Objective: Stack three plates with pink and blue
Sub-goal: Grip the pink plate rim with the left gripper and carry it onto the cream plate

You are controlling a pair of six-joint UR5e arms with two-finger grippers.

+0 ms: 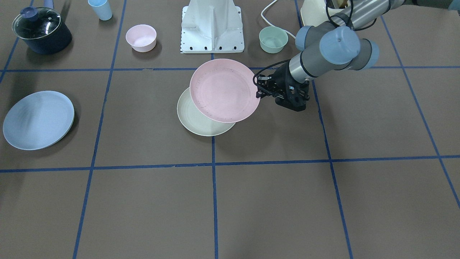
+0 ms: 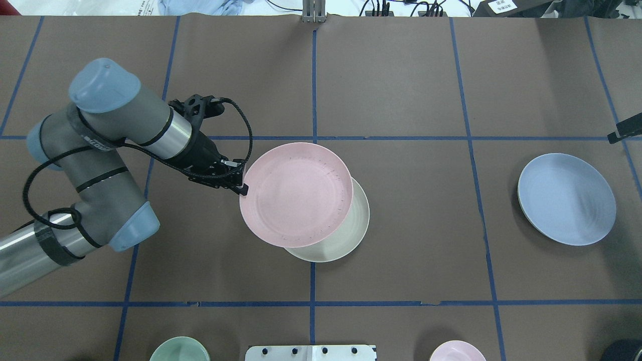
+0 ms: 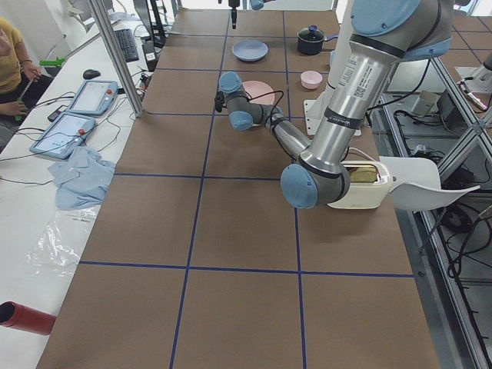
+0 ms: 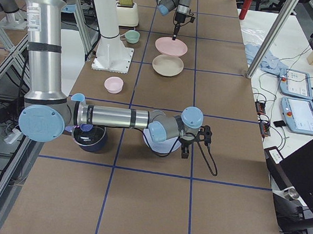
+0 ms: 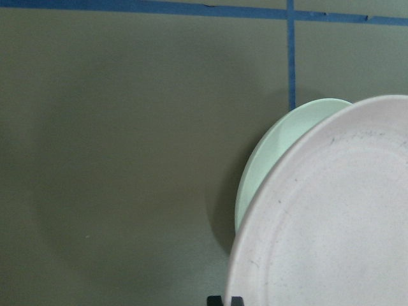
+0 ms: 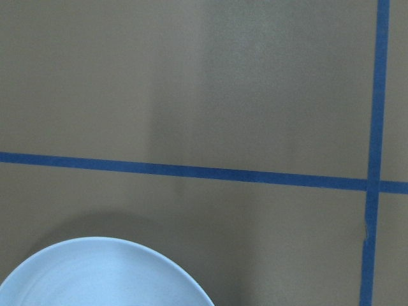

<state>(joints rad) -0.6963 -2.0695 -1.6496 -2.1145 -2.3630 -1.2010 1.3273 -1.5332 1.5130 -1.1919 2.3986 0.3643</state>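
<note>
- Left hand (image 2: 242,187) is closed on the rim of the pink plate (image 2: 296,193), pinching the edge nearest the left arm.
- The pink plate hangs roughly level over the cream-white plate (image 2: 351,231), covering most of it but offset toward the left arm. A crescent of the cream-white plate shows on the far side.
- The cream-white plate lies flat on the worktop (image 2: 401,75) near its middle.
- The light blue plate (image 2: 567,199) lies flat on the robot's right side, well apart from the other two.
- The right hand (image 4: 185,150) points down beside the blue plate's edge; I cannot tell how far open it is.
- Along the robot's edge of the worktop stand a pink bowl (image 1: 141,37), a green bowl (image 1: 273,39), a lidded dark pot (image 1: 41,30) and a blue cup (image 1: 100,9).
</note>
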